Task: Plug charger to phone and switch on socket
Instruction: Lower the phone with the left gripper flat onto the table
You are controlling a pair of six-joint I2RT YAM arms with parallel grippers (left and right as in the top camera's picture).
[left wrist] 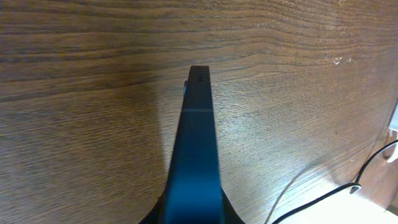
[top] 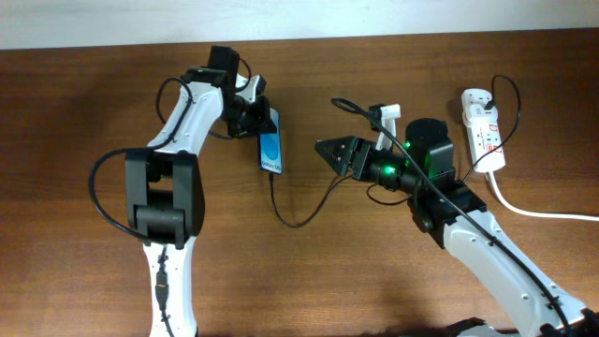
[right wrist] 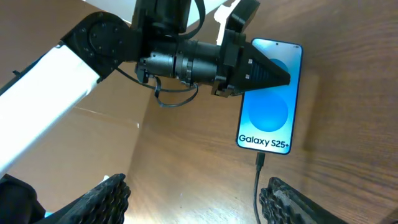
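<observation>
The phone (top: 271,148) has a bright blue screen and stands tilted on its edge on the table. My left gripper (top: 255,117) is shut on its upper part. In the left wrist view the phone (left wrist: 198,143) shows edge-on between the jaws (left wrist: 193,214). In the right wrist view the phone (right wrist: 270,99) reads "Galaxy S25+", and the charger's black plug tip (right wrist: 260,160) sits in its bottom port. The thin black cable (top: 290,222) loops away from the phone towards the right arm. My right gripper (top: 329,154) is open and empty, just right of the phone; its fingers frame the cable (right wrist: 196,202). The socket (top: 485,129) lies at the far right.
The socket's thick white cord (top: 538,212) runs off the right edge. A thin black cable (top: 512,98) arcs over the socket. The left arm (right wrist: 74,56) fills the upper left of the right wrist view. The table (top: 75,112) is dark wood.
</observation>
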